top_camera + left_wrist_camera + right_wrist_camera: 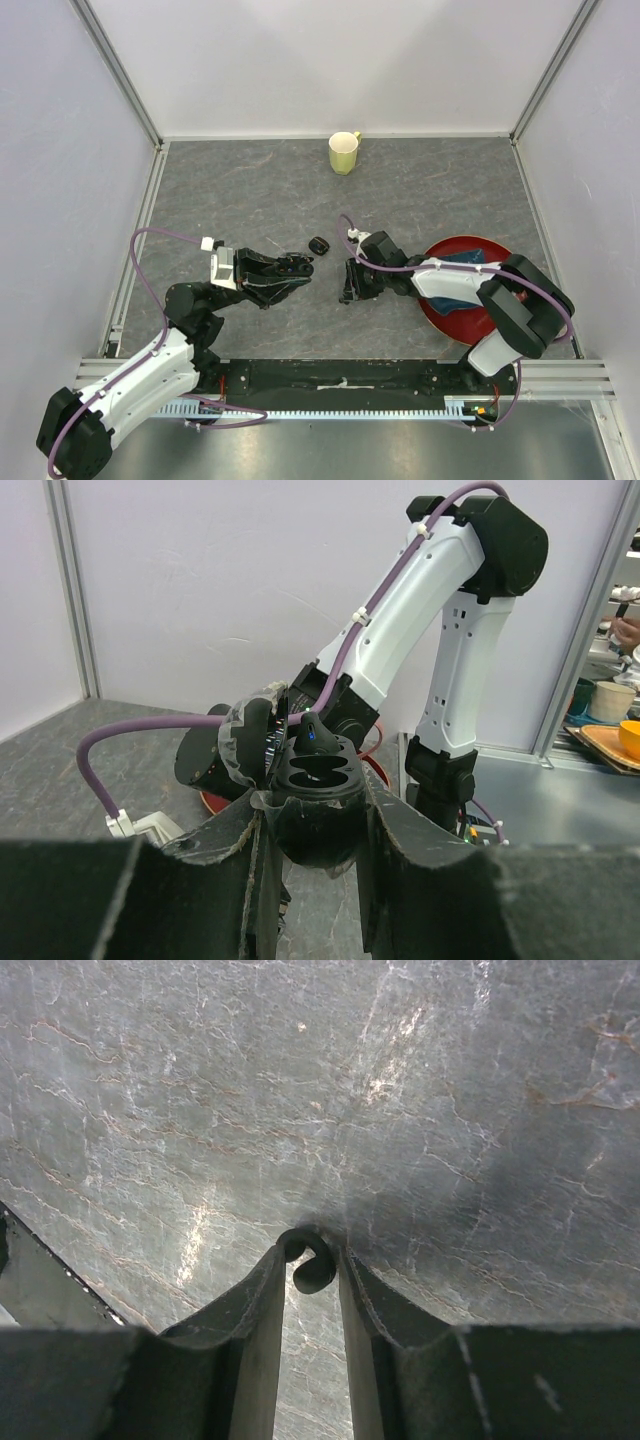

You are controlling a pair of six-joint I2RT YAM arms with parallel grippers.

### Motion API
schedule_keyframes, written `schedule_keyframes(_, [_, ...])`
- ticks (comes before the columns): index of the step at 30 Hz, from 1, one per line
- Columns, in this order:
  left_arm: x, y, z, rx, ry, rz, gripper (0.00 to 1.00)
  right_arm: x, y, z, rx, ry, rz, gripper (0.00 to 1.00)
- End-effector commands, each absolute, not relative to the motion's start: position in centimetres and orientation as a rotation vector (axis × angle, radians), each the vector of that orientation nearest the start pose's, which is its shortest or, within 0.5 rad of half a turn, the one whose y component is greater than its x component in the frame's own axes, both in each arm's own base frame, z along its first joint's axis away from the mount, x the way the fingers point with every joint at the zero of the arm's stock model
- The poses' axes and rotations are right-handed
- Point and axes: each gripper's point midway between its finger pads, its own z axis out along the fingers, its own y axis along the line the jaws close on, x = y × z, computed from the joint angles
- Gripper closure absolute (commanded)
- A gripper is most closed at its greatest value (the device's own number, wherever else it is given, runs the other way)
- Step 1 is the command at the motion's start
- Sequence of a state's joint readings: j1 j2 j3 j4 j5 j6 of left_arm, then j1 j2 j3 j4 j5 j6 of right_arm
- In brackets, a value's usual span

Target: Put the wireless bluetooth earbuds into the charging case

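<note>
Clamping case [318, 825] — earbud [313, 1268] at jaws' tips

Glossy black charging case [316, 825] and earbud [310, 1263], seemingly plastic; veined grey stone-look table [400, 1110], faintly sheened.

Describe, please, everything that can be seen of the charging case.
The charging case is a small, glossy black, rounded pod that looks like plastic. It is open, with two dark hollows side by side on top. A pointed black part with a tiny blue light rises at its far edge. It appears to be held above the table, clamped on both sides between the jaws of the left gripper.
</note>
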State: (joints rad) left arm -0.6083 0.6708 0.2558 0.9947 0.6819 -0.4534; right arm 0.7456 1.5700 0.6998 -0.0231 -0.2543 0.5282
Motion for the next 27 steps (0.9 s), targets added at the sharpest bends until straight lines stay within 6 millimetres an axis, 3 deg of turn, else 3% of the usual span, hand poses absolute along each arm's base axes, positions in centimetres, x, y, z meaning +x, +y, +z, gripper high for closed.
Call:
schedule_keyframes(1, [13.3, -24.1, 31.8, 0.744, 0.931, -1.24, 0.98, 20.4, 26.7, 0.9, -0.43, 2.619, 0.715, 0.66])
schedule_keyframes(12, [13.6, -24.2, 31.4, 0.736, 0.95, -1.238, 0.98, 20.4, 27.5, 1.1, -0.423, 2.595, 0.769, 0.69])
schedule_keyframes(27, [13.7, -24.2, 31.3, 0.729, 0.96, -1.238, 0.98, 21.0, 29.2, 2.8, -0.386, 2.514, 0.894, 0.75])
